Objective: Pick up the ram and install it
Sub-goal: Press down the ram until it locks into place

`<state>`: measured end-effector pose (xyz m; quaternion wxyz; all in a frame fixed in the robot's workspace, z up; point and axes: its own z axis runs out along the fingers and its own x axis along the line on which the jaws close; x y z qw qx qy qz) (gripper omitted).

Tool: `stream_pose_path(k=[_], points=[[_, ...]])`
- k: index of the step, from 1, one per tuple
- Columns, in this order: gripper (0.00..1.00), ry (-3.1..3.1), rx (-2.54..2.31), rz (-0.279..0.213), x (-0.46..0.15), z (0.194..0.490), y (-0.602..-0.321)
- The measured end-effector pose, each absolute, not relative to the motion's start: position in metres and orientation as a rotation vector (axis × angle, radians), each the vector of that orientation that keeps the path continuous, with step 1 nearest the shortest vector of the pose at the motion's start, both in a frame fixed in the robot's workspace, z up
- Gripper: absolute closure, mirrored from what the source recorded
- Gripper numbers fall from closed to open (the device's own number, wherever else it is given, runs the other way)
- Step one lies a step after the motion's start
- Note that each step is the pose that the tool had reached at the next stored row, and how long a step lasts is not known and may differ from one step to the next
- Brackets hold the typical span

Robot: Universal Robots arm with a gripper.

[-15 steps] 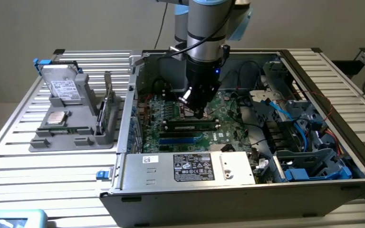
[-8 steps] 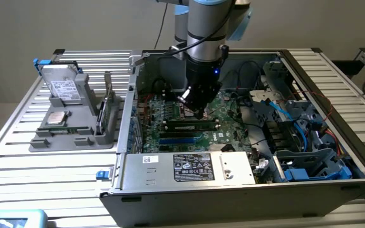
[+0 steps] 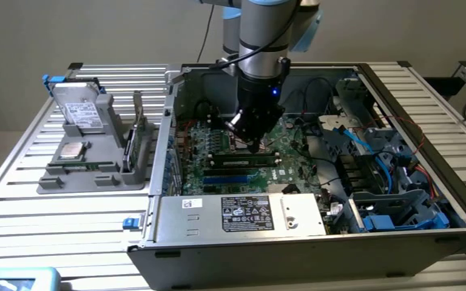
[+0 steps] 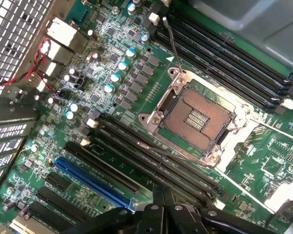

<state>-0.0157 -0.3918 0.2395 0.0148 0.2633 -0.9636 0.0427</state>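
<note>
Above the motherboard, fingers closed — ram seated; wrist view reveals socket.

Looks like a robotics lab or test bench for computer assembly. Shown by an opened desktop computer case with bare motherboard, laid on a table of aluminium slats, beside a grey fixture holding what are probably spare parts, under a plain wall.
</note>
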Motion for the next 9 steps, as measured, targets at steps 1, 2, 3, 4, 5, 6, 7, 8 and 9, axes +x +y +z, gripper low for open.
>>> stream_pose_path(k=[1,2,3,4,5,6,7,8,9], points=[[0.89,-3.003,0.804,0.135,-0.0157,0.2396,-0.3918],[0.89,-3.006,0.787,0.136,-0.0158,0.2396,-0.3918],[0.89,-3.01,0.771,0.137,-0.0158,0.2396,-0.3918],[0.89,-3.013,0.756,0.138,-0.0157,0.2396,-0.3918],[0.89,-3.017,0.74,0.138,-0.0157,0.2396,-0.3918],[0.89,-3.02,0.723,0.139,-0.0157,0.2395,-0.3918],[0.89,-3.024,0.707,0.139,-0.0157,0.2396,-0.3918],[0.89,-3.027,0.69,0.139,-0.0157,0.2396,-0.3918],[0.89,-3.031,0.674,0.14,-0.0157,0.2396,-0.3918]])
